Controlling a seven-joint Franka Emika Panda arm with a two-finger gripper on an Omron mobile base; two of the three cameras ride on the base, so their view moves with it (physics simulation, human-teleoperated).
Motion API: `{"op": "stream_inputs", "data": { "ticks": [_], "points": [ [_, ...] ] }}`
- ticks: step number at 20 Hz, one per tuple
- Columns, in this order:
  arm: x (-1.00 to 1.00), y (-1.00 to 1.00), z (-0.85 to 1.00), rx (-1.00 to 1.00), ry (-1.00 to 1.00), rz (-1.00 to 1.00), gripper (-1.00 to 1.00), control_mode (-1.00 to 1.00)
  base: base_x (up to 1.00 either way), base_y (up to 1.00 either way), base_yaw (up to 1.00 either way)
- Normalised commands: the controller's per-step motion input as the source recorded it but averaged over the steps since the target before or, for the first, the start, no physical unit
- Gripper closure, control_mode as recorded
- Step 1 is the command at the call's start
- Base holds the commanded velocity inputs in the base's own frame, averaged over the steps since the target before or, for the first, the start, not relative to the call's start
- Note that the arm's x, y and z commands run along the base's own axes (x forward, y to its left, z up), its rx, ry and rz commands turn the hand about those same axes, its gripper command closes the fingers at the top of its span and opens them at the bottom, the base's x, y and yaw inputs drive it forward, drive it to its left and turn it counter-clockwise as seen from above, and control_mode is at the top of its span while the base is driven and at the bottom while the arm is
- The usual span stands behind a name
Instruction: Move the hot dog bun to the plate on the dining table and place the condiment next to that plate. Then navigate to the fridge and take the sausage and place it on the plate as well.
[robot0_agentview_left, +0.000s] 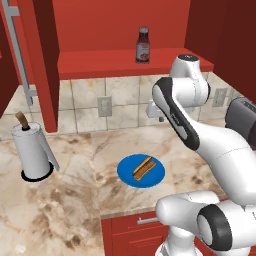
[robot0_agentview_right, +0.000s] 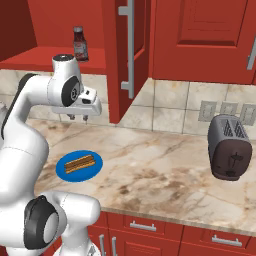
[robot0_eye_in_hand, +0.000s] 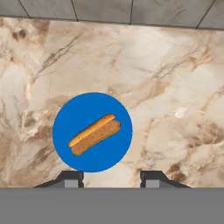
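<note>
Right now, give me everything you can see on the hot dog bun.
The hot dog bun is small, elongated, tan-orange, with a darker brown slit along its length. It lies flat and diagonal near the middle of a plain blue plate on the marble counter. Only the plate touches it; the pincer hovers above, empty.

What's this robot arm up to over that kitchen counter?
The gripper hangs over the marble counter with its jaws apart, holding nothing. Below it, a hot dog bun lies on a blue plate, untouched. A condiment bottle stands upright in the open red cabinet above. A toaster and a paper towel roll stand off to the sides.
</note>
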Motion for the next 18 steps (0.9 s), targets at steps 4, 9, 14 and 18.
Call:
{"op": "stream_inputs", "data": {
  "ticks": [4, 9, 14, 18],
  "points": [
    [-0.06, 0.04, -0.24, -0.03, -0.10, -0.02, -1.00, -1.00, 0.00, 0.00, 0.00],
    [0.00, 0.39, -0.58, 0.00, -0.14, -0.16, -1.00, -1.00, 0.00, 0.00, 0.00],
    [0.00, 0.17, -0.58, 0.00, -0.02, -0.27, -1.00, -1.00, 0.00, 0.00, 0.00],
    [0.09, 0.06, -0.56, 0.01, 0.00, -0.30, -1.00, -1.00, 0.00, 0.00, 0.00]
  ]
}}
